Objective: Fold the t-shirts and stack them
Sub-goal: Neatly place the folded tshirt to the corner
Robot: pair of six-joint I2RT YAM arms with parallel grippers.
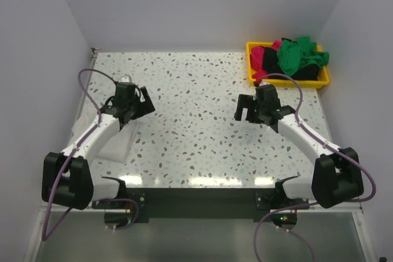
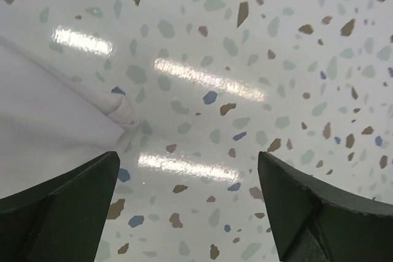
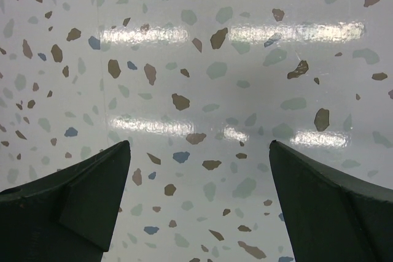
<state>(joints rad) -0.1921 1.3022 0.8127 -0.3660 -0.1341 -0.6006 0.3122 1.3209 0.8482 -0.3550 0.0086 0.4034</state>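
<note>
A folded white t-shirt (image 1: 113,145) lies at the table's left edge, partly under my left arm; its folded corner shows in the left wrist view (image 2: 49,121). My left gripper (image 1: 134,111) is open and empty, just above the table beside that shirt's far corner; it also shows in the left wrist view (image 2: 187,176). A green t-shirt (image 1: 299,55), a magenta-pink one (image 1: 261,55) and a black one (image 1: 275,69) lie heaped in the bin at the back right. My right gripper (image 1: 249,110) is open and empty over bare table (image 3: 199,164).
The yellow plastic bin (image 1: 323,81) stands at the back right corner. Walls close in the table at the back and both sides. The speckled tabletop (image 1: 196,121) lies between the two grippers.
</note>
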